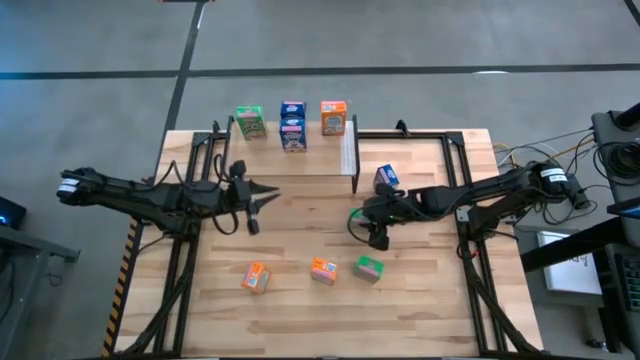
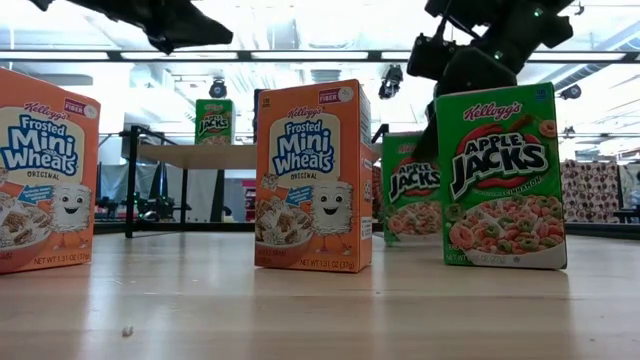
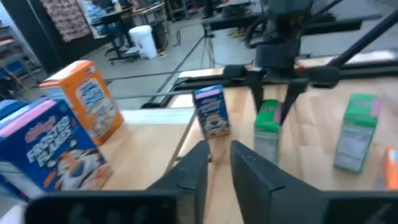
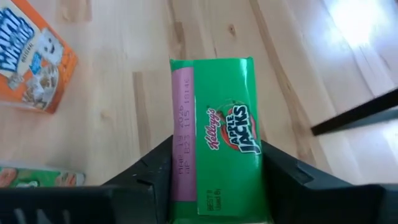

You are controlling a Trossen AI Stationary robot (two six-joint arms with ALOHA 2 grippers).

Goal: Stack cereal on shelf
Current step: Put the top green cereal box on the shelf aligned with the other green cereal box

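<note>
Bench (image 1: 420, 310) first: wide, of light wood, carrying the shelf at the far edge and loose cereal boxes on the near half.

Shelf (image 1: 300, 165): a low wooden board with a pale strip at the end toward the right arm.

Judged a little under half done. Four of nine boxes up there, in a row along the far side: a green box (image 1: 250, 122), a blue pair (image 1: 292, 126) set close together (stacked or one behind the other, cannot tell from above), and an orange box (image 1: 333, 117). Five left to place.

Left tool (image 3: 219, 148): hovering over the bench just in front of the shelf. Fingers nearly together with only a narrow gap, pinching nothing.

Right tool (image 4: 216, 148): over the middle of the bench, near the strip end of the shelf. Pressed on the two long sides of the held box (image 4: 224, 99).

Held box: green, with Apple Jacks print and a pink side panel bearing a date stamp. Card flat and undented. Seems to stand on the bench, not yet lifted.

Loose blue box (image 1: 386, 178): on the bench, just beside the strip, near the right tool.

Near row on the bench, all upright and apart from each other: first orange (image 1: 256, 277), second orange (image 1: 323, 270), last green (image 1: 368, 267). Frosted Mini-Wheats print on the orange ones, Apple Jacks on the green.
</note>
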